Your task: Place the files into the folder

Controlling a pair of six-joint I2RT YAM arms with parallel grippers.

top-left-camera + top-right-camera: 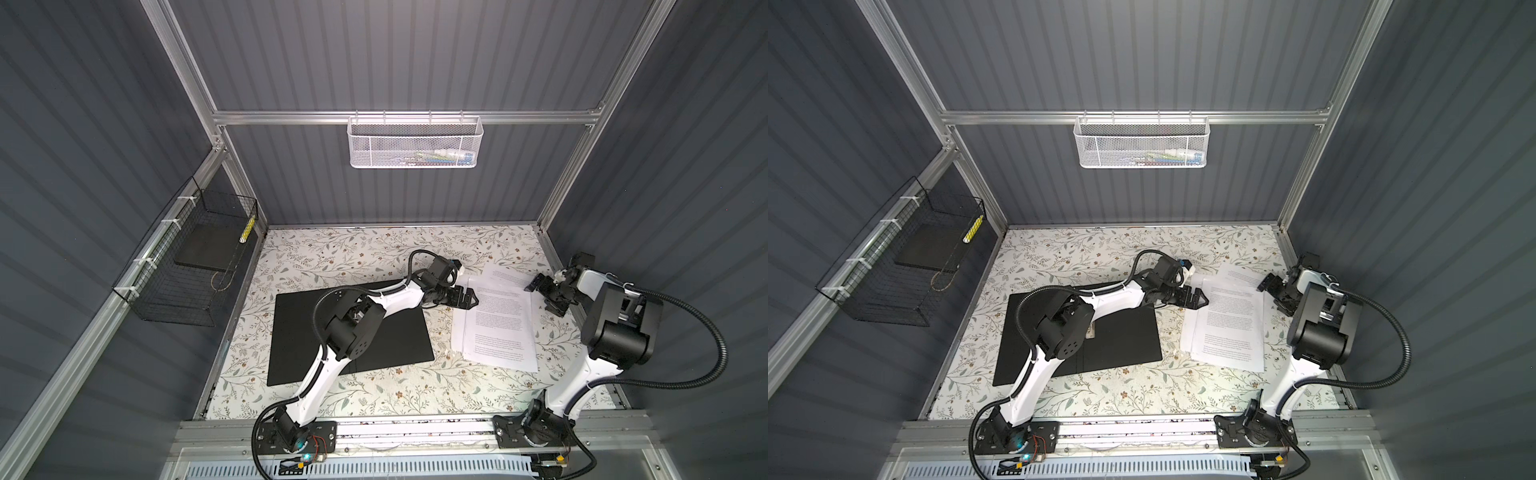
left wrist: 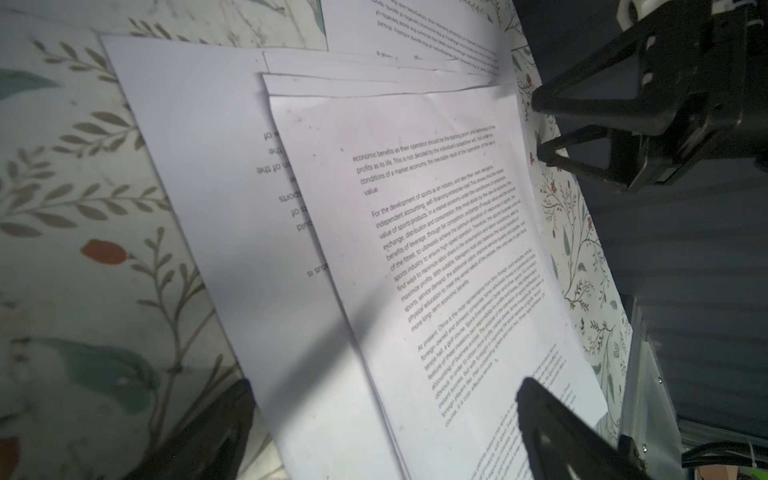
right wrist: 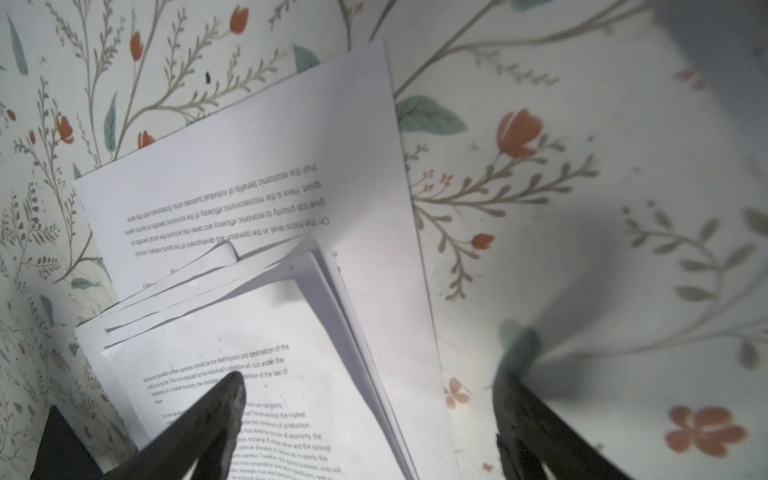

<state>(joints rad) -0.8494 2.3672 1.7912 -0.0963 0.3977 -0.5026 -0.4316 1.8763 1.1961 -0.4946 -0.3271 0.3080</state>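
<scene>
Files [image 1: 494, 316] lie fanned on the bench [image 1: 374, 249], right of centre. Folder [image 1: 395, 340] lies open, black side up, left of centre, no sheets in it. Left pincer [image 1: 471, 299] and right pincer [image 1: 544, 296] are both spread at the sheets' upper corners, gripping nothing. Nothing filed yet.

My left arm [image 1: 399, 297] covers a big part of the folder [image 1: 395, 340] in both top views. The words on the files [image 1: 498, 320] are too small for me to read there. The lower sheets mostly hide under the top one. I cannot tell what lies in the white basket [image 1: 413, 141].
</scene>
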